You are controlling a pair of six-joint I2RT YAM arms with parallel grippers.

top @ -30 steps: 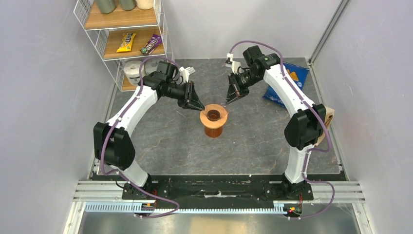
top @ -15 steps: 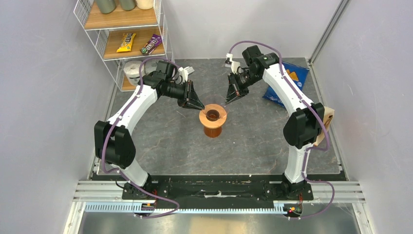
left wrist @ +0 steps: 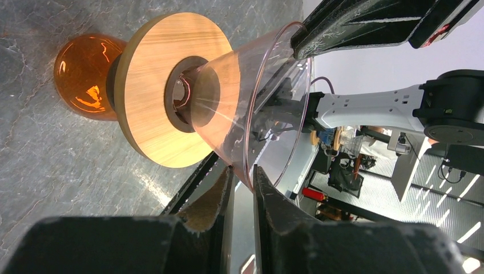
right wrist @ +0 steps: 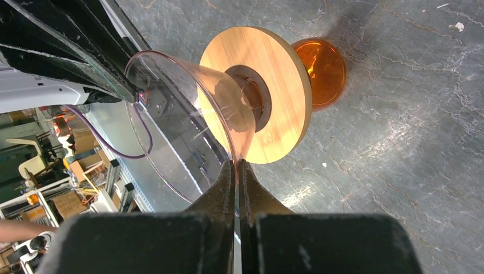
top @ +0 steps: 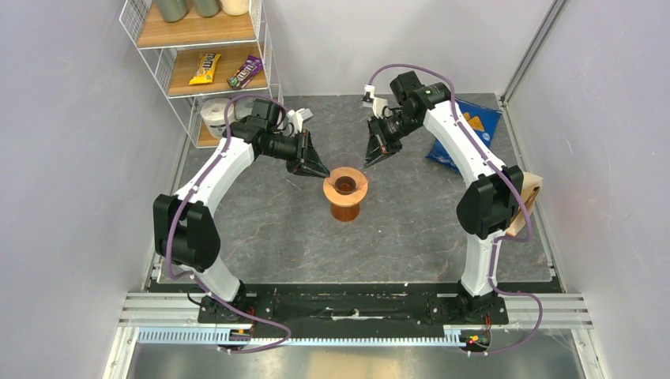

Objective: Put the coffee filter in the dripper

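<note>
The dripper [top: 346, 193] stands mid-table: an orange glass base and a wooden collar [left wrist: 154, 91], with a clear cone [left wrist: 257, 97] over it. My right gripper [right wrist: 236, 162] is shut on the clear cone's rim [right wrist: 171, 114] from the far right; in the top view it [top: 370, 160] sits just above the collar. My left gripper [left wrist: 242, 171] straddles the opposite rim with a narrow gap between its fingers; in the top view it [top: 324, 168] is at the dripper's far left. The clear cone is the coffee filter.
A wire shelf [top: 197, 63] with candy bars stands at the back left, with a white paper roll [top: 212, 114] on its lowest level. A blue crisp bag [top: 470, 134] lies at the back right. A tan object [top: 535, 193] sits behind the right arm.
Both grippers have shifted very slightly toward the far side while staying at the cone's rim. The dripper has not moved.
</note>
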